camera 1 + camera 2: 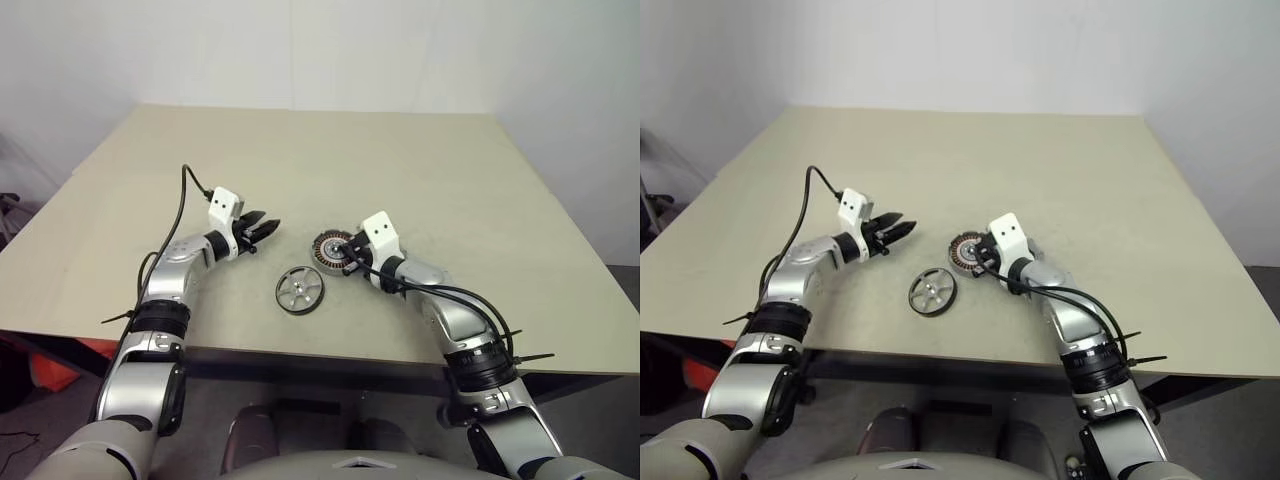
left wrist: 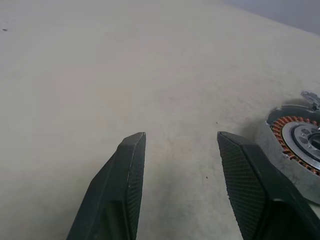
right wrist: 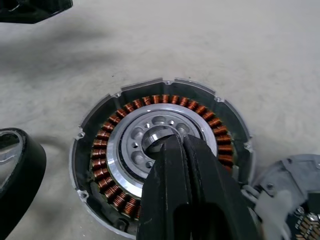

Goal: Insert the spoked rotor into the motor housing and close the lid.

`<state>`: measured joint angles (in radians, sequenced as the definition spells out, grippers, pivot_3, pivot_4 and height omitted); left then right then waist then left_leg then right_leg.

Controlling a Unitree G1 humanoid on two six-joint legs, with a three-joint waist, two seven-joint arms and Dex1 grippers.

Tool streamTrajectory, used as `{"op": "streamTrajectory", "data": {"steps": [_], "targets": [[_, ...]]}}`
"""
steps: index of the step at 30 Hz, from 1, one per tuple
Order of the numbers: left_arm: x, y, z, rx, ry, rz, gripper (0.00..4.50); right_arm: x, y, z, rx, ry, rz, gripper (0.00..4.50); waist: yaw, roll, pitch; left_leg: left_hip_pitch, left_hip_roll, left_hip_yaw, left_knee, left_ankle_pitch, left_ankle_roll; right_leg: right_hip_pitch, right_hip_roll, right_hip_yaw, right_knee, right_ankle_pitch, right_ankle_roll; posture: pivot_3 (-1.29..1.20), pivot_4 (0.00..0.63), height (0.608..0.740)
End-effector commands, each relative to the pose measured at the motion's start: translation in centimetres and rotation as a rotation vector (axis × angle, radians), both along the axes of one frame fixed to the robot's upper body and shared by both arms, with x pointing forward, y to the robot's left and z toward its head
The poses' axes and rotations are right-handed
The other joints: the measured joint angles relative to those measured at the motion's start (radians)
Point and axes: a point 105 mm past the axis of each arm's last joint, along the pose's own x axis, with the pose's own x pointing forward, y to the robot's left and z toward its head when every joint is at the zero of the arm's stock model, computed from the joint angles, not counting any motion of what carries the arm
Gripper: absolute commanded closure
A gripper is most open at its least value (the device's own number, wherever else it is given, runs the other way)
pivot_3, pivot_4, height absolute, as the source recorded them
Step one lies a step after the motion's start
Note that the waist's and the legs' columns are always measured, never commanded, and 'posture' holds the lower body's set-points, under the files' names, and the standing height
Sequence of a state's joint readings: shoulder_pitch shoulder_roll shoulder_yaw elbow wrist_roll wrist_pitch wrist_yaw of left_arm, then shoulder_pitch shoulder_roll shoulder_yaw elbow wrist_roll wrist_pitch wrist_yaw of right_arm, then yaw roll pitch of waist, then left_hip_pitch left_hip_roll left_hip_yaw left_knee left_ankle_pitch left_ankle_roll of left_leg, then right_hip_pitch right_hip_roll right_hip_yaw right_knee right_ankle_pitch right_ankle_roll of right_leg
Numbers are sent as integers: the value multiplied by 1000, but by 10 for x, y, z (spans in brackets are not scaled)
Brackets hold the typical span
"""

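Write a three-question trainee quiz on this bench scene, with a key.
1. True or false: the left gripper is shut on the rotor.
2. The shut right gripper has its tips at: A) the housing hub, B) bare table, C) the rotor.
3. Fill in: the rotor lies flat on the ____, nearer the robot than the housing.

Key: 1 false, the left gripper is open and empty. 2 A. 3 table.
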<state>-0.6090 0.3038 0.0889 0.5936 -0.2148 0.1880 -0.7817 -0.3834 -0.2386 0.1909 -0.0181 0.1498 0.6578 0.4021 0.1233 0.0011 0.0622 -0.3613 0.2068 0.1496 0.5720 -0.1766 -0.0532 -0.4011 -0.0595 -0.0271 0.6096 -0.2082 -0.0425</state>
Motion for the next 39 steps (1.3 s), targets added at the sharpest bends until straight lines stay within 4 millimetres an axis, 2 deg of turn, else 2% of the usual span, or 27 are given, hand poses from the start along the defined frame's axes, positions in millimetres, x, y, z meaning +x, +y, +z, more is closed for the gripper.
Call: {"op": "streamTrajectory", "data": {"steps": [1,5,12,19,22,27,34,39], "targets": [[2,3,16,-11,-54,10,2066,0,13,14,24,-46,48,4481,0,0,0,0,0,0,0,0,0,0,0,0,0,0,0,0,0,740],[0,1,13,-4,-47,5,2066,-3,26,14,25,-50,82,4481,-2,0,0,0,0,0,0,0,0,0,0,0,0,0,0,0,0,740],[-2,-4,11,-1,-44,-7,2066,-1,24,11,-6,-57,80,4481,-2,0,0,0,0,0,0,0,0,0,0,0,0,0,0,0,0,740],[-4,-5,6,1,-33,-10,2066,7,25,47,17,-159,101,4481,-2,0,0,0,0,0,0,0,0,0,0,0,0,0,0,0,0,740],[-5,-5,5,0,-32,-11,2066,10,24,52,16,-169,99,4481,-2,0,0,0,0,0,0,0,0,0,0,0,0,0,0,0,0,740],[-4,-5,6,1,-34,-9,2066,8,23,41,6,-140,99,4481,-2,0,0,0,0,0,0,0,0,0,0,0,0,0,0,0,0,740],[-4,-3,6,7,-36,-8,2066,10,11,0,-19,-30,32,4481,-2,0,0,0,0,0,0,0,0,0,0,0,0,0,0,0,0,740],[-6,-4,4,7,-32,-9,2066,11,10,12,4,-63,39,4481,-2,0,0,1,0,0,0,0,0,1,0,0,1,0,0,0,0,740]]}}
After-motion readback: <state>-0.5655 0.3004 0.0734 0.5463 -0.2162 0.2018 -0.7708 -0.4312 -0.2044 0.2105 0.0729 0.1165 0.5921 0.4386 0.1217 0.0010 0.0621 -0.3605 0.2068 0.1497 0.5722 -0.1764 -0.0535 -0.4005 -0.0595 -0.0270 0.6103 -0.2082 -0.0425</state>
